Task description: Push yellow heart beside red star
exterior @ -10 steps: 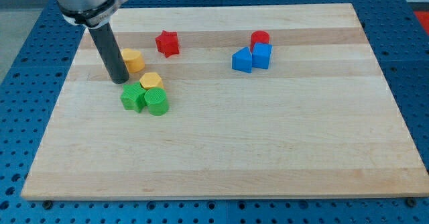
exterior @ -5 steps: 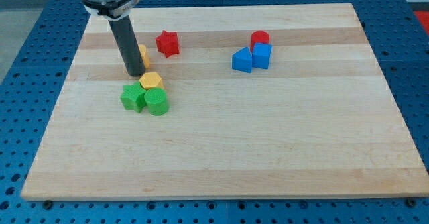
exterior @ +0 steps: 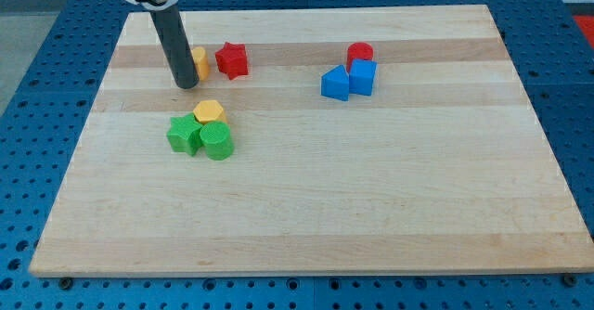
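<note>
Finishing this push well means you press gently rightward; my tip (exterior: 187,83) holds nothing and sits against the left side of the yellow heart (exterior: 200,62), far left on the board (exterior: 371,208), just beside the red star (exterior: 231,59); the rod hides the heart's point and long axis.

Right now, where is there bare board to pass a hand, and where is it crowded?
Free: the whole stretch below the green blocks, and the band between the red star and the blue blocks. Crowded: the upper left, where my tip sits at the yellow heart beside the star, with a second yellow block on the greens.
</note>
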You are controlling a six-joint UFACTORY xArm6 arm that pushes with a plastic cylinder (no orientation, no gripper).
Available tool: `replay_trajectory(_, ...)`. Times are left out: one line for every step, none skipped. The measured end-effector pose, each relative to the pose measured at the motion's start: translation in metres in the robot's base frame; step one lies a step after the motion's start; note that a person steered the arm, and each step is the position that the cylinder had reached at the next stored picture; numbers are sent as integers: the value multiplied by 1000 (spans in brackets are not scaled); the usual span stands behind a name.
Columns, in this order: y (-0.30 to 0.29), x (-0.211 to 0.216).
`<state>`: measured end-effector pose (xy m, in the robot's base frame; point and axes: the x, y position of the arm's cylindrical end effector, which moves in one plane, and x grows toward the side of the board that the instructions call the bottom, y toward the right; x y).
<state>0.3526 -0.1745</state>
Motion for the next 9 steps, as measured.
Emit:
replay_trajectory(-13, 1)
replay_trajectory(-43, 1)
replay_trajectory(-44, -4)
replay_trajectory(-26, -4)
replay_trajectory(-12, -5)
replay_trajectory(-12, -9)
replay_trajectory(-12, -11)
replay_trajectory(-12, -11)
replay_trajectory(-12, -11)
